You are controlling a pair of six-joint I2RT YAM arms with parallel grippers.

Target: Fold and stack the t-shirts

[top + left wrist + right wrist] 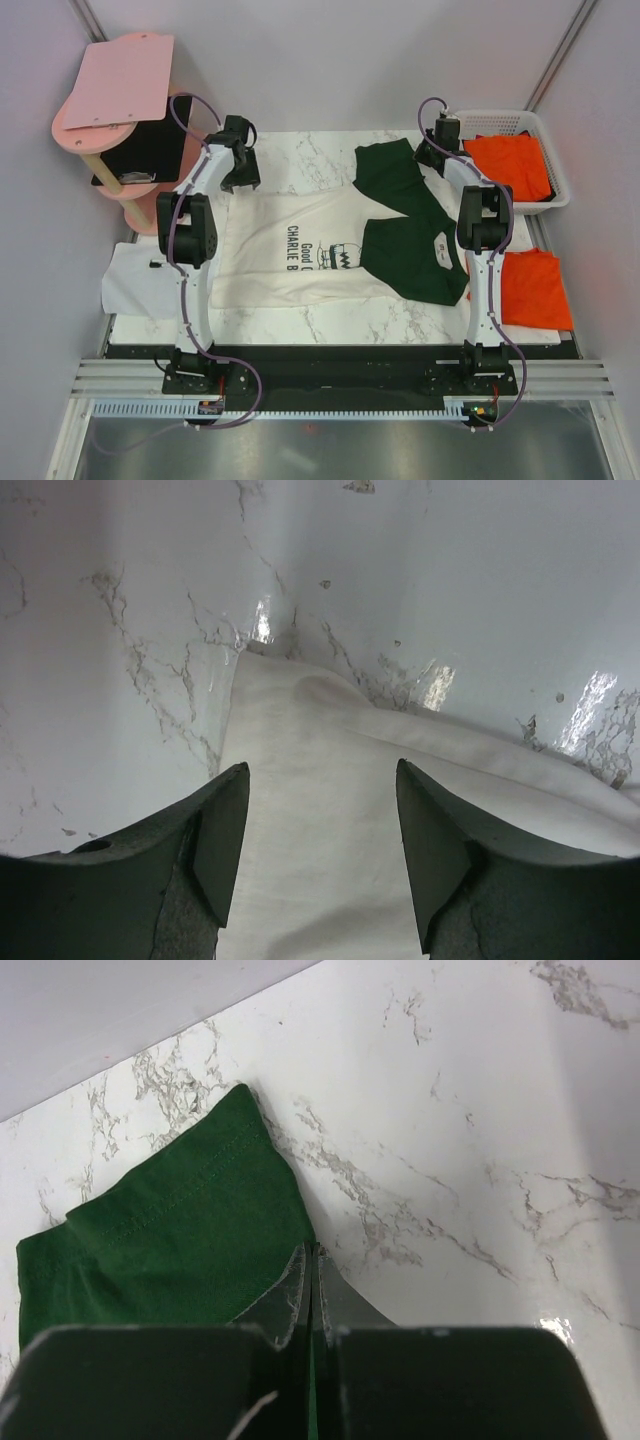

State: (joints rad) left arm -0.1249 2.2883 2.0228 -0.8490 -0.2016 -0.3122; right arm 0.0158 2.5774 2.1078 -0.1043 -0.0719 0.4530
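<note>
Marble table (330,325), wrist view reveals right gripper (311,1252) pinching green sleeve (170,1250)

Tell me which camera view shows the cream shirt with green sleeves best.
The top view: almost the whole shirt lies spread on the table, print visible. The left wrist view shows only a cream corner under the open left gripper; the right wrist view shows only a green sleeve pinched by the shut right gripper.

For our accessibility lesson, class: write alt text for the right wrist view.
The right hand is shut on the edge of a green sleeve lying on a white marble table. A pale wall shows at top left.
</note>
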